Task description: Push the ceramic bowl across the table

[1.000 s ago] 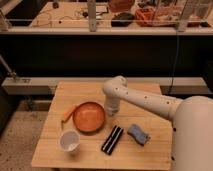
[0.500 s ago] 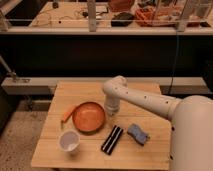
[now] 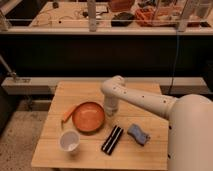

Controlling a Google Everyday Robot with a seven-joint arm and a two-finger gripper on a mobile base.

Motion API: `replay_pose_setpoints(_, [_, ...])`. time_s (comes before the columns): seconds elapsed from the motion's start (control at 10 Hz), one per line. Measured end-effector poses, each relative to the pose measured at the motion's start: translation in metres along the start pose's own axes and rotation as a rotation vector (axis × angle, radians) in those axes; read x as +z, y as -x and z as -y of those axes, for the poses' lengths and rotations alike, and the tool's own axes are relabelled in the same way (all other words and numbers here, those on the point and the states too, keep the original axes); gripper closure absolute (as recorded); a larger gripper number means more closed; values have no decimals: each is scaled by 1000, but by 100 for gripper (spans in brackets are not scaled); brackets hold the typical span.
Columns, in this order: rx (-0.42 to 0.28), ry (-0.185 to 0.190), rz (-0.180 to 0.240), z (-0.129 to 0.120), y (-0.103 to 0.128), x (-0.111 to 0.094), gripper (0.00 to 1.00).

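The orange-brown ceramic bowl (image 3: 89,116) sits left of centre on the light wooden table (image 3: 85,92). It looks empty. My white arm reaches in from the right, bends above the table and points down. The gripper (image 3: 110,114) stands shut at the bowl's right rim, close against it; whether it touches the rim I cannot tell.
An orange carrot (image 3: 67,113) lies against the bowl's left side. A white cup (image 3: 69,141) stands near the front left. A black ridged bar (image 3: 112,139) and a blue sponge-like thing (image 3: 138,134) lie to the front right. A cluttered workbench (image 3: 125,20) runs behind the table.
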Motion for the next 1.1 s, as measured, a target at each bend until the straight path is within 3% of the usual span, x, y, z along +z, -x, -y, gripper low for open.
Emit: replay_pose_setpoints(1.1, [-54,27,-20,0,-1,2,98])
